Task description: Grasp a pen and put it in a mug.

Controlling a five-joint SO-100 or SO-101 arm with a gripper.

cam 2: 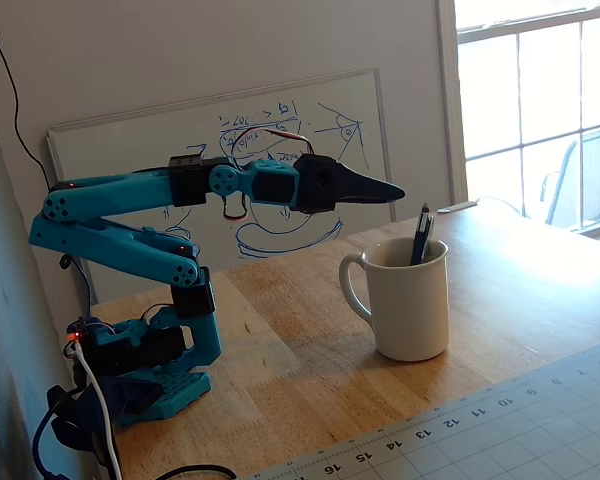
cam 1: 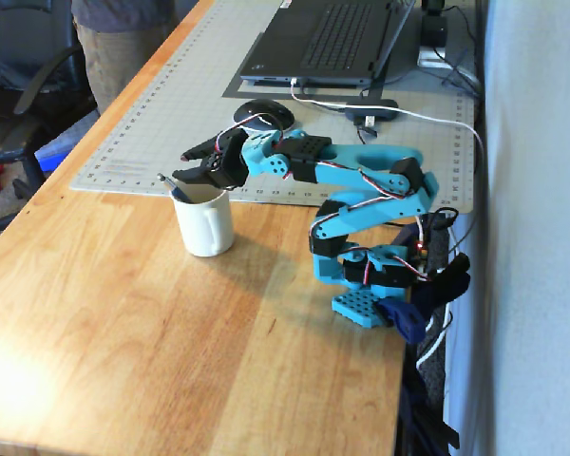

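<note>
Wooden desk, whiteboard against wall behind. pen (cam 2: 421,236) already inside mug (cam 2: 410,305), leaning on rim, upper end poking out, long axis near-vertical. gripper (cam 2: 385,190) just beside mug, above rim level, on handle side in this fixed view; jaws slightly open, holding nothing. Judgement: placing done, only retract left; pull away from pen.

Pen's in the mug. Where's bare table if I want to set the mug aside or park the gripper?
Bare wood lies in front of the mug, from the cutting mat to the table's near edge in a fixed view. Crowded: beside the arm's base, and the laptop end. The pen is inside; the gripper hovers alongside.
</note>
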